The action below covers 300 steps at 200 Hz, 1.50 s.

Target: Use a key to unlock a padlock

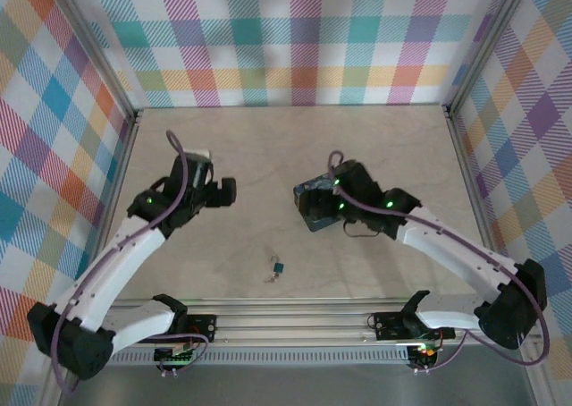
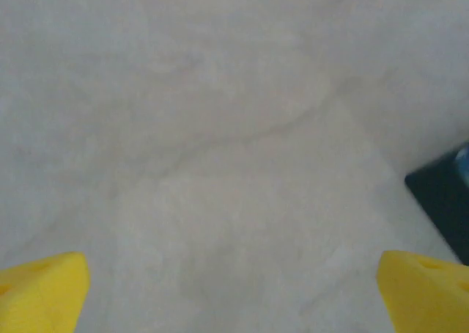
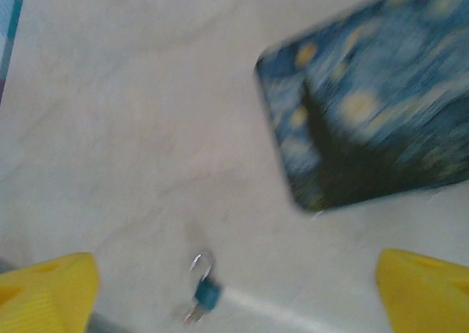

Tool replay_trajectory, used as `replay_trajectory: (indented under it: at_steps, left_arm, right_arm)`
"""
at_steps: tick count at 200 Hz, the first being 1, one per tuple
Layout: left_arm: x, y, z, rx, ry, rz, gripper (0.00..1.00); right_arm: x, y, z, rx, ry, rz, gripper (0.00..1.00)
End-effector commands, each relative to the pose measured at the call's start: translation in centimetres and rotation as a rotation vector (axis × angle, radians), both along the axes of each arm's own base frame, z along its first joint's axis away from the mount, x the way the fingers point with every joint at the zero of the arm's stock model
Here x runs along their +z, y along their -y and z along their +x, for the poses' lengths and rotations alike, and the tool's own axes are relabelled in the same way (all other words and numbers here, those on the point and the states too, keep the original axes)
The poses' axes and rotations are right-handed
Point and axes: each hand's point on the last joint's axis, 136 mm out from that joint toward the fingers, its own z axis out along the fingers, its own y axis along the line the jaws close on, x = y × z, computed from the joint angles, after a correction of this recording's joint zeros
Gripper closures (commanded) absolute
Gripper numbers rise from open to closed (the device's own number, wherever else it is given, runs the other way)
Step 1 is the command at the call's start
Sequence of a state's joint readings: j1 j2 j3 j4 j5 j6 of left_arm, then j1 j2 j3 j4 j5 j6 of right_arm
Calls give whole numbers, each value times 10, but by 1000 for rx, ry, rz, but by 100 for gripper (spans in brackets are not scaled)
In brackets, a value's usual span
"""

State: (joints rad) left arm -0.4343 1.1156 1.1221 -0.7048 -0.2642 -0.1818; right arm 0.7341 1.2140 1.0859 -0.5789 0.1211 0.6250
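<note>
Padlock, key adjoining: clear of tin, near side. Left gripper, right gripper: jaws spread wide, empty.

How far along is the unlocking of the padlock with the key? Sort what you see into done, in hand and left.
Done: the unlocking; the padlock lies on the table with the key at its base, and the shackle is free. In hand: nothing; left gripper and right gripper are open and empty. Left: nothing of the unlocking.
</note>
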Motion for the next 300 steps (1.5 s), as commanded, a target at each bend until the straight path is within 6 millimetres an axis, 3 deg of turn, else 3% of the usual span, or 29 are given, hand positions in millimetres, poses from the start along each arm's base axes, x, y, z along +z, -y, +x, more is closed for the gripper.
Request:
replay_trajectory:
  at_steps: [1,34,63,105,129,142,172,219,286,300]
  left_arm:
    - [15,6,24,-115,3,44,0]
    - [29,4,67,-142,103,-58,0]
    - [39,-3,89,-194,192,-191,0]
    - [12,-34,111,-143,205,-145,0]
    - [-5,-32,100,-221,376,-69,0]
    - [-15,-38,92,-206,427,-31,0]
    - [-56,-65,86,-69,334,41,0]
    - [-100,-98,68,126,304,76,0]
    - [-120,-105,57,214,413,-22,0]
    - [-122,-103,60,201,447,-36,0]
  right_arm:
    - [19,39,23,-44,83,-104,0]
    - [42,91,72,-201,227,-143,0]
    - [44,135,107,-284,367,-247,0]
    - [8,182,130,-309,438,-406,0]
    - [-30,198,128,-301,428,-459,0]
    - [-48,204,125,-327,427,-423,0]
    - [-73,208,117,-373,526,-362,0]
    - [-84,213,122,-364,638,-407,0]
    - [-116,225,128,-405,631,-359,0]
    - [-121,228,133,-406,565,-360,0]
